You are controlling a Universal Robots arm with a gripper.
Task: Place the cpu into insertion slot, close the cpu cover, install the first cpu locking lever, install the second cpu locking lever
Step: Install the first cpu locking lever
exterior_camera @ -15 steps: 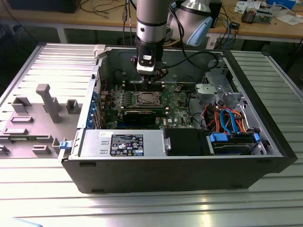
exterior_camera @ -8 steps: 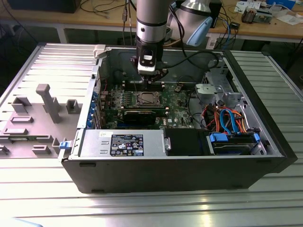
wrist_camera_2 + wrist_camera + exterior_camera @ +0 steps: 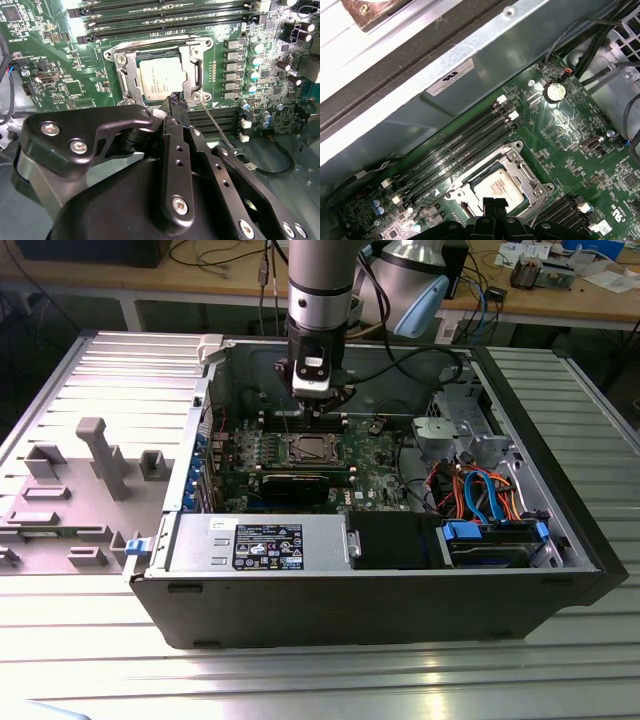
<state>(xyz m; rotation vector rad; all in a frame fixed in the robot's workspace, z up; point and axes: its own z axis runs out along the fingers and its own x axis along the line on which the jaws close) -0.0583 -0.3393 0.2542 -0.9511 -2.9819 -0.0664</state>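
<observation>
The cpu (image 3: 162, 77) is seen seated in the socket, with the cpu cover (image 3: 131, 75) closed over it. The gripper (image 3: 175, 100) is held just above the cover's edge, jaws pressed together on nothing.

Exterior view: even overhead light, bright on the ribbed grey metal table (image 3: 90, 660), inside of the open black computer case (image 3: 400, 610) dimmer, mild softness overall. First wrist view: blown-out white glare on the pale metal case rim (image 3: 395, 60), hotspot on the round silver coin battery (image 3: 554, 92). Second wrist view: green circuit board (image 3: 60, 75) sharp, black matte gripper body (image 3: 125, 200) close and slightly soft, shadowing the board below it.
</observation>
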